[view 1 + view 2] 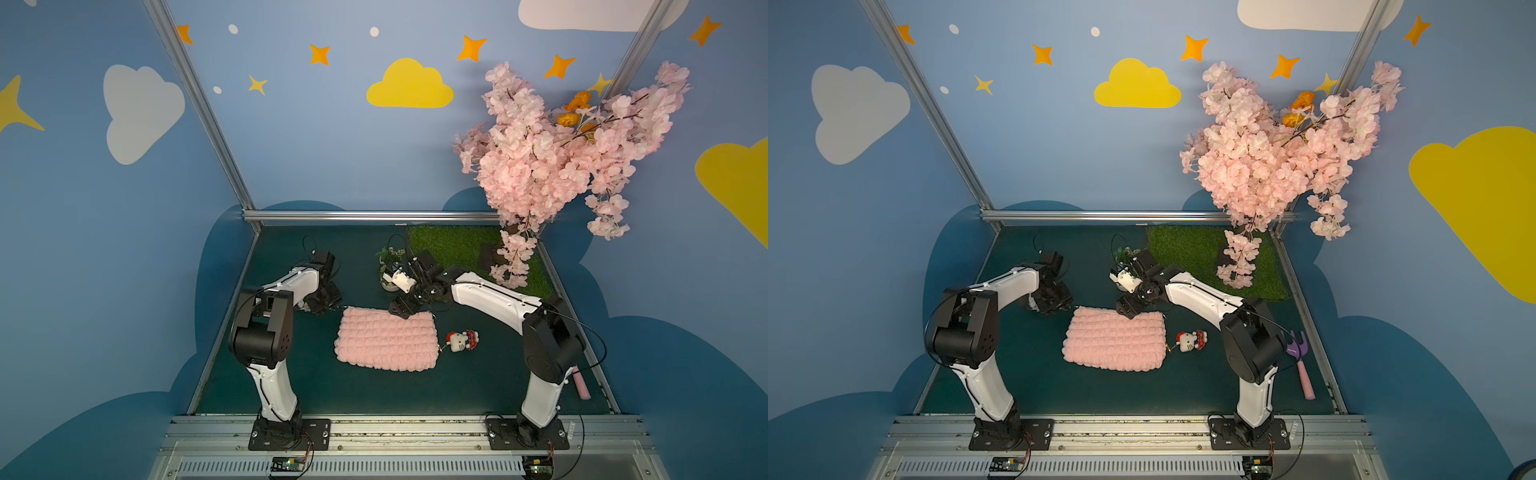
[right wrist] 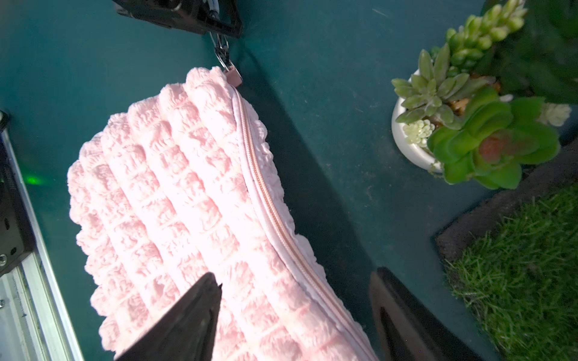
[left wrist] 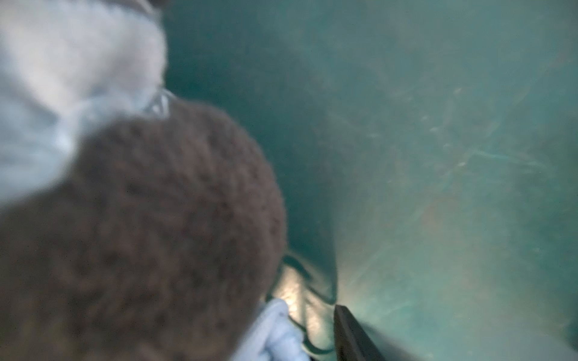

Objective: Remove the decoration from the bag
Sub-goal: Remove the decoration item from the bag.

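Centre of the table (image 1: 291, 374): the bag (image 1: 386, 338) lies flat, its zip (image 2: 262, 193) along the far edge. The decoration (image 1: 461, 341) lies just beside the bag's right short edge, with its chain reaching that edge. The right gripper (image 2: 297, 275) has its jaws apart, straddling the zip near the middle of the far edge. The left gripper (image 1: 322, 305) sits at the far left corner and its jaw state cannot be told. A dark plush (image 3: 140, 234) shows blurred against its camera.
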Robot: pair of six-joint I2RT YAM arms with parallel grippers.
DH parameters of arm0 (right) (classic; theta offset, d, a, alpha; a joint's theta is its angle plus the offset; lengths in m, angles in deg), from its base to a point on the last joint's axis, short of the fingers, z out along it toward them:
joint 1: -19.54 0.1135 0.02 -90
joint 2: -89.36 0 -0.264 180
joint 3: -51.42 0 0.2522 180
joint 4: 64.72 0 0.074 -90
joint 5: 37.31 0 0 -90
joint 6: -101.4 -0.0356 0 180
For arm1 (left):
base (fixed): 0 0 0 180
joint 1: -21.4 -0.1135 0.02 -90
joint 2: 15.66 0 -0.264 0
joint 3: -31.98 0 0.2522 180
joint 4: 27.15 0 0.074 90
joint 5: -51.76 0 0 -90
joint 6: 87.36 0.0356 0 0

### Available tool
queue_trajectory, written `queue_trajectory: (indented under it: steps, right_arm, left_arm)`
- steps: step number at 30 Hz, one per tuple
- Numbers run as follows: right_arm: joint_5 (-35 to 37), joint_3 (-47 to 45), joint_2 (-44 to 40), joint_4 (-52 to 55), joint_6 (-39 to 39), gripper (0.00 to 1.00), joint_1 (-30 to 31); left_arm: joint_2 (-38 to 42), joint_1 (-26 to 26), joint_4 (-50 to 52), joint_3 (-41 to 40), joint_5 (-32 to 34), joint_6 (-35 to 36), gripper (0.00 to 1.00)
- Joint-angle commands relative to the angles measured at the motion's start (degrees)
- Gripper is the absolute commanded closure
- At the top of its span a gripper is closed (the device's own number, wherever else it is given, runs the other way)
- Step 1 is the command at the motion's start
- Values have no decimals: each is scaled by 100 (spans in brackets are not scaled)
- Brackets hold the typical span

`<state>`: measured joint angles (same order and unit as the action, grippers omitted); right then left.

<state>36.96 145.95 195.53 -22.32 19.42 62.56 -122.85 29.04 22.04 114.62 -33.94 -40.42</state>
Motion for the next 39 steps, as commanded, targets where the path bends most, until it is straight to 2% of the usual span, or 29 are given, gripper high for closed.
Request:
queue_trajectory:
  steps: [1, 11, 15, 24, 30, 39]
  right_arm:
    - [-106, 135, 88, 172, 69, 23, 39]
    - [-159, 129, 70, 166, 44, 24, 35]
    - [-290, 150, 53, 94, -54, 24, 39]
    - [-623, 305, -93, -217, -361, 25, 38]
    - [-1076, 582, -66, -594, -735, 25, 23]
    - [-1622, 1079, 473, -1337, -1865, 28, 10]
  left_arm:
    - [-146, -4, -58, 45, -61, 66, 53]
    - [55, -12, 52, 36, 66, 137, 89]
    - [161, -16, 71, 35, 10, 119, 97]
    - [795, 44, -198, -101, -302, -62, 98]
    - [1476, 273, -1087, -545, -462, -283, 98]
    - [2223, 457, -2567, -1469, -857, -573, 97]
